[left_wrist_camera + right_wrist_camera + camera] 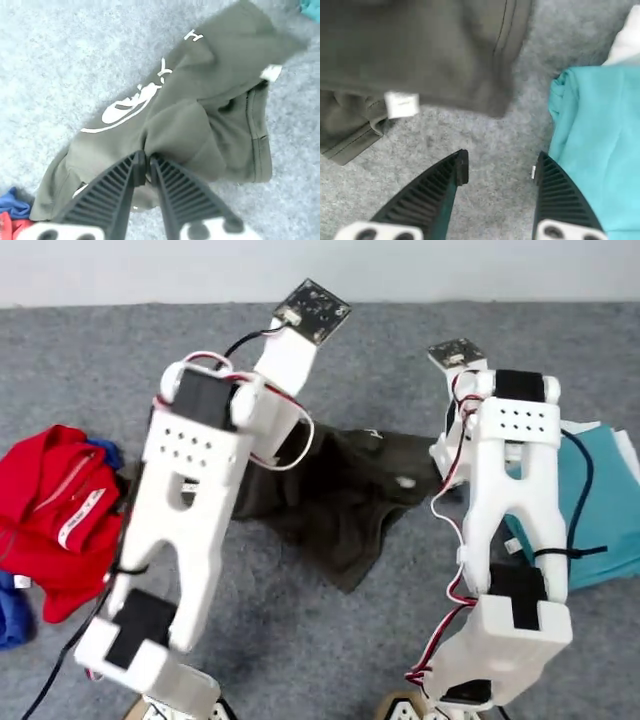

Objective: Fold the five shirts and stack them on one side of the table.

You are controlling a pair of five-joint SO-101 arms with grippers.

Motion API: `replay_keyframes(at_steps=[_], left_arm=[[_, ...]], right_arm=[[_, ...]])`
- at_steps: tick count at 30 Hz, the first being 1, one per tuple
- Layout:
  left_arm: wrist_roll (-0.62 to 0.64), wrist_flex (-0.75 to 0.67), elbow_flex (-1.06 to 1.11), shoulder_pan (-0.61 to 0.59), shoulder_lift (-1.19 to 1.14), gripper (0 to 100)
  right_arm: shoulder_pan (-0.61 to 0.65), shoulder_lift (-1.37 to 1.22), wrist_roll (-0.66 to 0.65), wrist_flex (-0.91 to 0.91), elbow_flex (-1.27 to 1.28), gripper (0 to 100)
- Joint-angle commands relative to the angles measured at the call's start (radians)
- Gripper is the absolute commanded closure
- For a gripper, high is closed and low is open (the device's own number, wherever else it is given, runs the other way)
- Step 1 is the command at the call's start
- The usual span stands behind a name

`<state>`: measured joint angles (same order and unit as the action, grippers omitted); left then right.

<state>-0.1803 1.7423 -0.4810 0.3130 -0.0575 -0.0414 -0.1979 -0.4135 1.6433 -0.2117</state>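
High view puts the olive shirt (340, 500) crumpled on the table (330, 640) between our arms; our left gripper (146, 161) pinches a fold of it, fingers pressed together on the cloth, and our right gripper (500, 167) hangs spread wide just beside its edge. Next to the olive shirt on the right arm's side lies a teal shirt (600, 525), seemingly folded over a white cloth (625, 445), while a red shirt (55, 500) and a blue shirt (10, 610) sit heaped well off on its other side. We judge one or two shirts done, this fold barely begun, the heap untouched.
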Motion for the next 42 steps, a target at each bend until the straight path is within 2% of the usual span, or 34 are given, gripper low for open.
replay_keyframes(at_steps=[1,5,9,14,19,25,32,37,39,42], left_arm=[[0.002,0.012,0.002,-0.008,0.126,99],[0.002,0.012,0.002,-0.008,0.184,99],[0.002,0.012,0.002,-0.009,0.195,99],[0.000,0.011,0.058,-0.006,0.193,99],[0.000,0.011,0.150,-0.008,0.193,99],[-0.003,0.009,0.205,-0.008,0.193,99],[-0.071,0.011,0.206,-0.006,0.193,99],[-0.071,0.011,0.206,-0.003,0.193,99],[-0.071,0.011,0.206,-0.006,0.193,99],[-0.071,0.011,0.206,-0.002,0.193,99]], right_arm=[[0.035,0.051,-0.003,-0.007,-0.002,77.5],[0.042,0.051,0.005,-0.110,-0.003,77.3],[0.067,0.039,0.048,-0.058,0.025,77.3],[0.156,0.050,0.052,-0.068,0.209,77.5],[0.232,0.050,0.054,-0.176,0.431,77.5],[0.236,0.042,0.055,-0.300,0.514,77.5],[0.228,0.007,0.055,-0.486,0.557,77.5],[0.236,-0.047,0.055,-0.529,0.557,77.6],[0.232,-0.056,0.054,-0.529,0.557,79.4],[0.236,-0.059,0.054,-0.529,0.554,89.1]])
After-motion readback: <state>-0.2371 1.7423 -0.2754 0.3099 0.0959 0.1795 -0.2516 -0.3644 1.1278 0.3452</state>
